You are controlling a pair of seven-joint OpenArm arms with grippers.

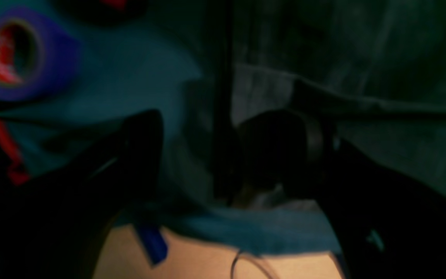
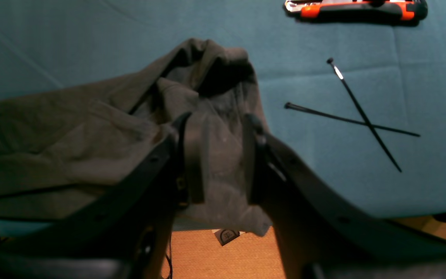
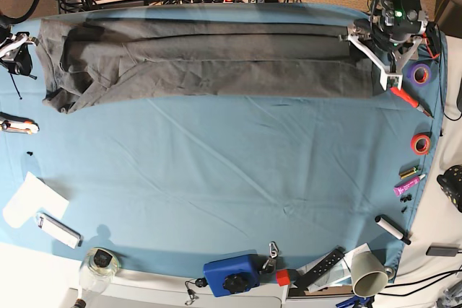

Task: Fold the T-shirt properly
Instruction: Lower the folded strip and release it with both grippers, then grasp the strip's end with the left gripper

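Note:
The T-shirt (image 3: 209, 59) lies as a long dark grey band across the far side of the blue cloth. At its right end in the base view hovers my left gripper (image 3: 381, 37). In the left wrist view the left gripper (image 1: 211, 124) stands open, its dark fingers (image 1: 141, 135) wide apart over the T-shirt's hem (image 1: 343, 89); the picture is dim and blurred. My right gripper (image 3: 18, 48) is at the band's left end. In the right wrist view the right gripper (image 2: 222, 155) is part open and empty, high above a bunched fold of the T-shirt (image 2: 72, 131).
A purple tape roll (image 3: 421, 72) and a red-handled tool (image 3: 408, 99) lie beside the left gripper. An orange tape roll (image 3: 420, 143) is further forward. An orange cutter (image 2: 354, 9) and two crossed black cable ties (image 2: 362, 120) lie near the right gripper. A blue box (image 3: 231, 273) and a paper cup (image 3: 368, 272) stand at the front edge.

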